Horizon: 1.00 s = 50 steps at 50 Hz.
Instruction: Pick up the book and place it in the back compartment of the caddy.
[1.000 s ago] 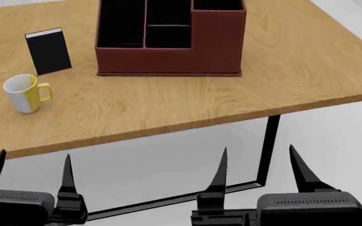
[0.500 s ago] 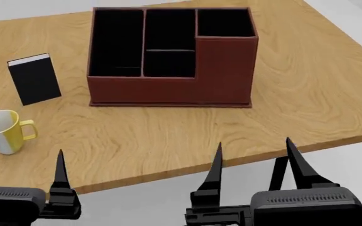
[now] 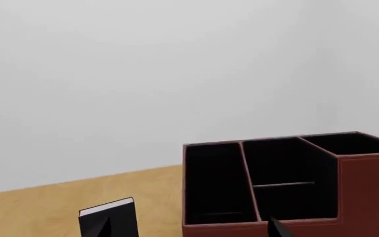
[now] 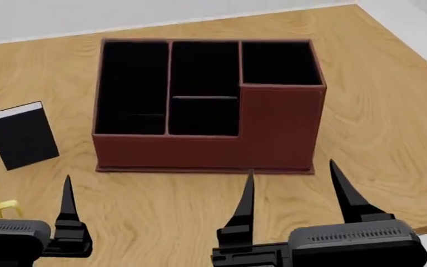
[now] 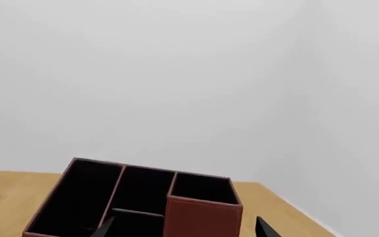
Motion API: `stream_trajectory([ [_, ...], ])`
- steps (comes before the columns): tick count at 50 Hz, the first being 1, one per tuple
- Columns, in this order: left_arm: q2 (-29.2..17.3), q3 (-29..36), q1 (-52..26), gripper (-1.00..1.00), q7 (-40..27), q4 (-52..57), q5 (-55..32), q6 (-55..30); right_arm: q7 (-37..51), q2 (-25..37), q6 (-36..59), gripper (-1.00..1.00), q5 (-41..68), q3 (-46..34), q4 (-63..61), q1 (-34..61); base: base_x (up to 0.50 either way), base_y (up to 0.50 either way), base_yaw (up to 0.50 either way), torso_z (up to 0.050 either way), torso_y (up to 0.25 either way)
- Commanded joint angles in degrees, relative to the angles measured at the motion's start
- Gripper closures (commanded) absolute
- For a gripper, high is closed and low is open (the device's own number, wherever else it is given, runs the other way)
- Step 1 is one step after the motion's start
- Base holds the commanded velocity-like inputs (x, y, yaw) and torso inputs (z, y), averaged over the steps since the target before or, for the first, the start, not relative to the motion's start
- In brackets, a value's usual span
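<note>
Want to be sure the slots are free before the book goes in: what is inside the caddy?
The caddy shows only black, empty-looking cells from the head view. The book stands outside it on the table. The cell floors nearest the front wall are hidden.

Dark-red walled rectangular caddy with black cells (image 4: 280,130) sits on light wooden table (image 4: 391,128). Small black-cover book with pale page edge (image 4: 22,136) stands upright left of it, apart. Left gripper (image 4: 24,192) and right gripper (image 4: 291,183) hang low, prongs spread, nothing between (yellow mug handle (image 4: 2,207) peeks behind the left one).
</note>
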Motion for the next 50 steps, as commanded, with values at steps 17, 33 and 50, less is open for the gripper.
stream_trajectory([
  [17, -0.80, -0.06, 0.00, -1.00, -0.36, 0.96, -1.40, -0.48, 0.82, 0.78, 1.17, -1.00, 0.37, -0.64, -2.16, 0.25, 0.48, -0.13, 0.00, 0.000, 0.001],
  [33, -3.75, -2.49, 0.12, -1.00, -0.46, 8.52, -3.93, -5.03, 2.06, 3.09, 8.33, -1.00, 3.84, 4.23, -13.41, 3.57, 0.15, -0.04, 0.00, 0.000, 0.001],
  [50, -6.17, -3.24, 0.91, -1.00, 0.17, 9.73, -4.12, -4.83, 2.24, 5.23, 9.12, -1.00, 3.58, 4.62, -16.72, 3.51, 0.05, -0.01, 0.00, 0.000, 0.000],
])
